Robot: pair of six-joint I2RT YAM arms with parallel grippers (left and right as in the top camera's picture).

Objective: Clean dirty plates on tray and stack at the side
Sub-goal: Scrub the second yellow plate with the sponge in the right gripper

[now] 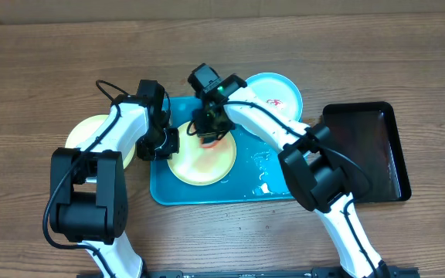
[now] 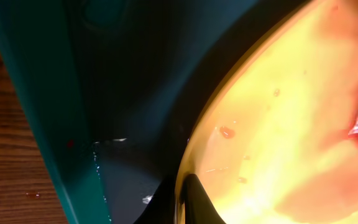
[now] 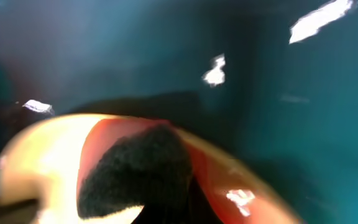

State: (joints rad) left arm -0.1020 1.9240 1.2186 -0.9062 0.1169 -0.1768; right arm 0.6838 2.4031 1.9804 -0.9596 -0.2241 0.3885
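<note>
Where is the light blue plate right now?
Overhead view: the blue plate sits at the far right corner of the turquoise tray, just left of the black tray, with the right arm crossing its near edge.

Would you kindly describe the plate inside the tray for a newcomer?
Start at the turquoise tray mid-table. The pale yellow plate lies inside it, left of centre. The other yellowish plate sits off the tray's left side, the pale blue plate at its far right corner.
</note>
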